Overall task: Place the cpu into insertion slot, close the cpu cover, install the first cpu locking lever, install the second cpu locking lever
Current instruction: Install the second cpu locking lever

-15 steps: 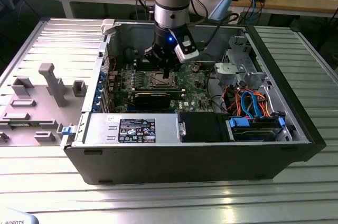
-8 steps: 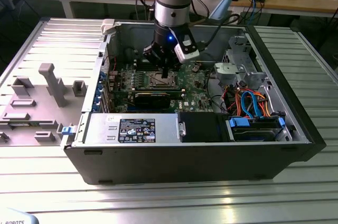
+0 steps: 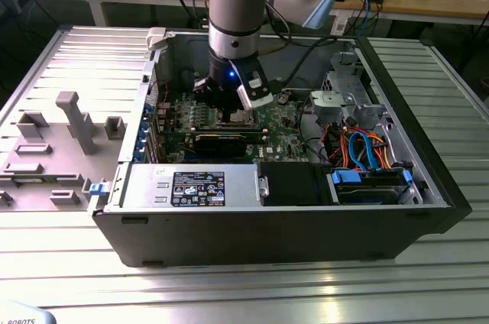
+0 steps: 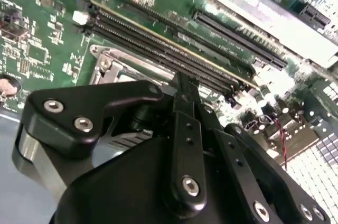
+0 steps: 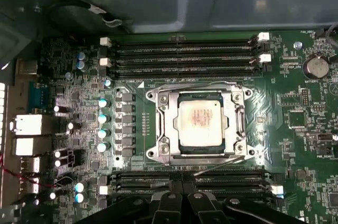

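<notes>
In the first wrist view the cpu (image 5: 199, 121), a silvery square chip, lies in the insertion slot (image 5: 154, 154) on the green board. The cpu cover (image 5: 168, 123), a silver frame, lies flat around it. One thin wire locking lever (image 5: 200, 83) runs along the far side of the socket. Another lever (image 5: 222, 165) slants out from the near side, towards my gripper (image 5: 182, 196). The black fingers are shut together just off that side, with nothing visible between them. In the second wrist view the gripper (image 4: 182, 87) tapers to a closed tip over the socket's edge (image 4: 111, 65). In the exterior view the gripper (image 3: 229, 114) is low inside the case.
Long black memory slots (image 5: 182, 49) flank the socket on both sides. A black graphics card (image 3: 221, 141) lies in front of the gripper in the exterior view. The case walls (image 3: 275, 225), a drive cage (image 3: 344, 95) and coloured cables (image 3: 367, 152) surround the board.
</notes>
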You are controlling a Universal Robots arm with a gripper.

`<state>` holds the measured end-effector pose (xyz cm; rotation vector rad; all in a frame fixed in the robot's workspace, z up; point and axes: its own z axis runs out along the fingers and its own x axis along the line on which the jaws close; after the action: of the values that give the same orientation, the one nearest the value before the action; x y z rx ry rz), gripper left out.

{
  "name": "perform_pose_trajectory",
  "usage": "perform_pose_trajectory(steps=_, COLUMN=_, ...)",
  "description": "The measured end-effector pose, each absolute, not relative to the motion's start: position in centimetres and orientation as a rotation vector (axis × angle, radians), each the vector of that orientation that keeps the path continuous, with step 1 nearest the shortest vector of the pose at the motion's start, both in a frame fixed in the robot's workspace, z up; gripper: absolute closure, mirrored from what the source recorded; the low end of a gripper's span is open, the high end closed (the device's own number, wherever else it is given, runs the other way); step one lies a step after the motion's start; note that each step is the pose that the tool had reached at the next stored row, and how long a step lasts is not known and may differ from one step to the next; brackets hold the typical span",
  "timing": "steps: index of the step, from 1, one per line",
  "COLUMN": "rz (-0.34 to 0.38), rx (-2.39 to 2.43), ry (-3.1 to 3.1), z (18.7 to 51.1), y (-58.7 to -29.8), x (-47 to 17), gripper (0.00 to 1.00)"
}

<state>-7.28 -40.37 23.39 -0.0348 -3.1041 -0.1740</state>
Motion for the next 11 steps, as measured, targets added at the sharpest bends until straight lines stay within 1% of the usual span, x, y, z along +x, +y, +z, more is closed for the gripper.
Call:
perform_pose_trajectory(steps=1, rz=-0.223, rx=-0.034, ry=-3.101, z=23.39, y=-40.90, x=-8.12, gripper=0.89)
perform_pose_trajectory(steps=6, rz=-0.274, rx=-0.033, ry=-3.096, z=23.37, y=-41.00, x=-8.39, gripper=0.89)
perform_pose_trajectory(steps=8, rz=-0.310, rx=-0.033, ry=-3.093, z=23.37, y=-41.41, x=-8.47, gripper=0.89)
perform_pose_trajectory(steps=11, rz=-0.327, rx=-0.032, ry=-3.091, z=23.34, y=-41.75, x=-8.48, gripper=0.89)
